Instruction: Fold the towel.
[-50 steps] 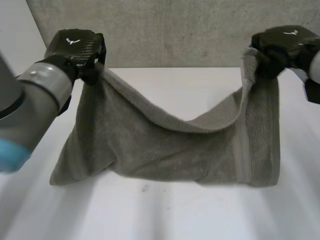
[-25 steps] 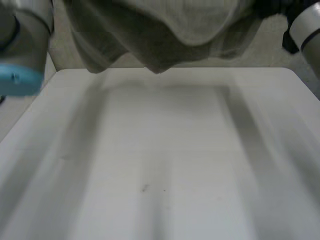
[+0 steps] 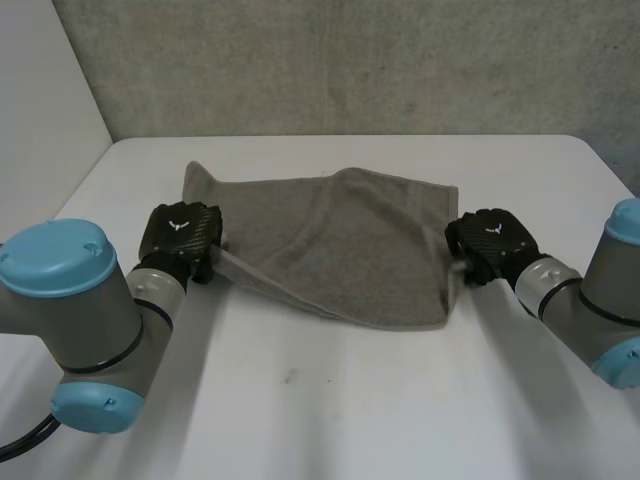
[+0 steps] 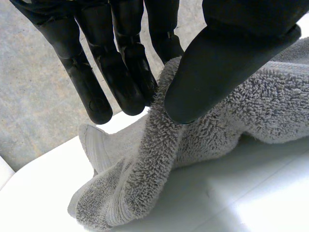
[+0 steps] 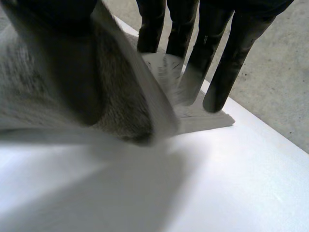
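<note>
Head view: towel (image 3: 340,235) spread at middle of table (image 3: 330,420). Left hand (image 3: 180,240) at its 9 o'clock edge, right hand (image 3: 492,245) at 3 o'clock edge.
Left wrist view adds: thumb and fingers pinching raised towel edge.
Right wrist view adds: towel edge held between thumb and fingers.

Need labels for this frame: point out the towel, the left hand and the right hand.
towel (image 3: 350,240), head view, middle of the cloth.
left hand (image 3: 180,238), head view, back of the hand.
right hand (image 3: 492,240), head view, back of the hand.
</note>
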